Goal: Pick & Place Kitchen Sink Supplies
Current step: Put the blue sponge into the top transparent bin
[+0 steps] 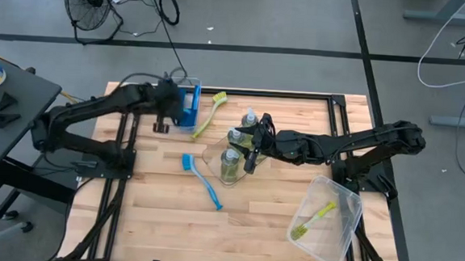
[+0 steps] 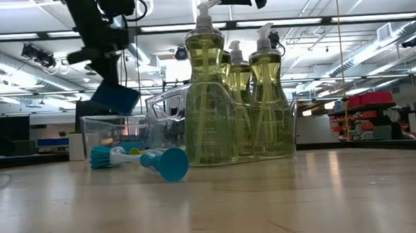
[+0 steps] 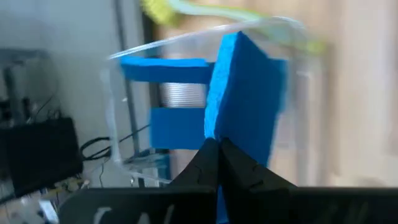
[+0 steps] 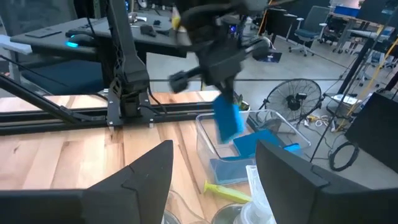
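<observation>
Blue sponge (image 4: 226, 119): pinched on edge in left pincer (image 3: 217, 146), hanging long axis vertical directly above clear bin (image 4: 208, 140) holding other sponges; right pincer (image 4: 214, 180) spread, over bottles (image 1: 239, 147).

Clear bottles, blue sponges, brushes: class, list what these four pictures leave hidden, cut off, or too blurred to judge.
- Clear bottles of yellow-green liquid: high view, the open right gripper covers part of the cluster; an exact count is unsure.
- Clear plastic bin of blue sponges: low view, the blue brush hides part of it.
- Yellow-green dish brush: left wrist view, blurred, cut by the edge.
- Flat blue sponge pinched by the left gripper: its lower end is hidden behind the fingers.
</observation>
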Tool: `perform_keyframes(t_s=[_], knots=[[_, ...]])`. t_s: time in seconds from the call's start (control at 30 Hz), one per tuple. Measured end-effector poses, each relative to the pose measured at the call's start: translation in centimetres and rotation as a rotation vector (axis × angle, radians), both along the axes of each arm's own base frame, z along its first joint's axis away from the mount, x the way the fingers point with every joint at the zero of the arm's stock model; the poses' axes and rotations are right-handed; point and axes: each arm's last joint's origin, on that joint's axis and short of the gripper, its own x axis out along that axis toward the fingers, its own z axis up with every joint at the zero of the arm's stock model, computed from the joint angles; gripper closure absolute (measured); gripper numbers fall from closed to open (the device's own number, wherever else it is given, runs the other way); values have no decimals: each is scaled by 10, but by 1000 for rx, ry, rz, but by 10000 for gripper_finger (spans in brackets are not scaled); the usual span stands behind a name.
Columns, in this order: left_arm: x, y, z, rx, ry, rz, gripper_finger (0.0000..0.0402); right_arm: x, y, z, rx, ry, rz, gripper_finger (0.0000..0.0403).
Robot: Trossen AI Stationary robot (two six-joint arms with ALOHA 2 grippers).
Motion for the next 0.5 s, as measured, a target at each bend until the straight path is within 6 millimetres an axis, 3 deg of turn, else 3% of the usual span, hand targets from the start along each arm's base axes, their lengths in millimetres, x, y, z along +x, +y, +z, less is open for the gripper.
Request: perform_keyframes(t_s=[0.27,0.5], knots=[[-9,43,8,-17,-305,295,396,0,0,0,2,0,-1,172],[-23,57,7,-201,-535,645,395,-1,-1,-1,-10,7,-49,172]])
